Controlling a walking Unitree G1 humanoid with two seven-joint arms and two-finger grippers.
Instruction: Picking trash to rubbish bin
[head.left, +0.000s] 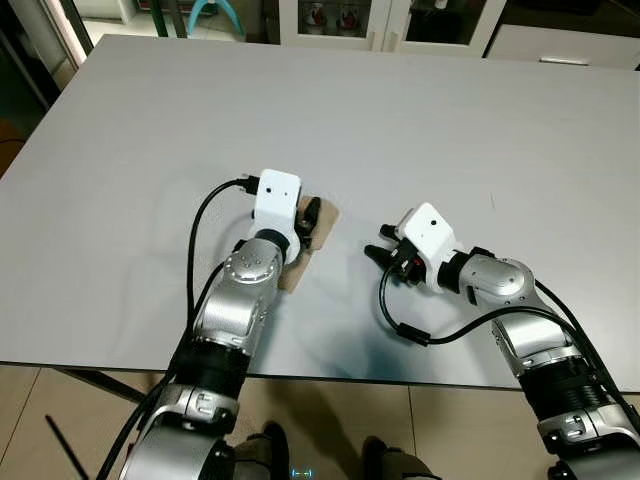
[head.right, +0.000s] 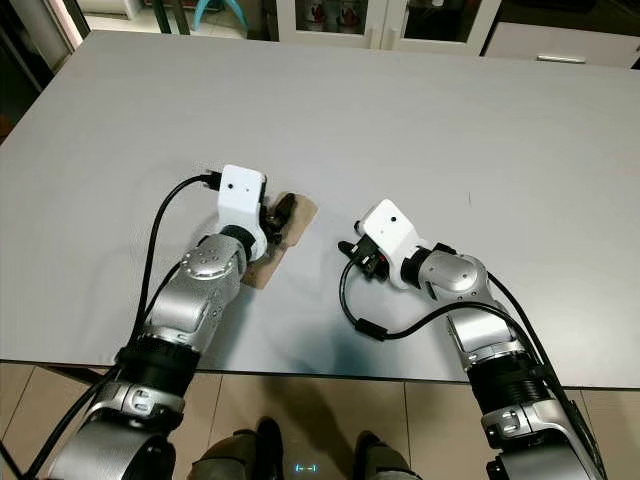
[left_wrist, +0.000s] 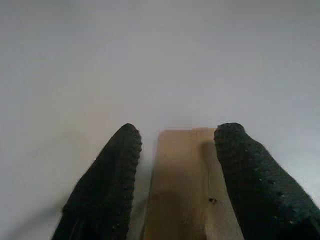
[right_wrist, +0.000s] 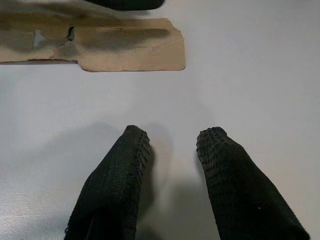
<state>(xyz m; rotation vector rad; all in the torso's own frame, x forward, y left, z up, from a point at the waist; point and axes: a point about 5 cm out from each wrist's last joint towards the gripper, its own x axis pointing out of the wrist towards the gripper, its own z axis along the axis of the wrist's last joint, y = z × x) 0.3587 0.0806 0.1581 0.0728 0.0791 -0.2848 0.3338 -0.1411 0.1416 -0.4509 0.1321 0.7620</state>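
Left claw (left_wrist: 175, 165) straddles cardboard (left_wrist: 182, 185)

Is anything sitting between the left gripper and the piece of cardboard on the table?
Nothing visible does. The left gripper is already at the cardboard, its open fingers either side of the flat strip on the grey table. The right gripper rests open on bare table beside it.
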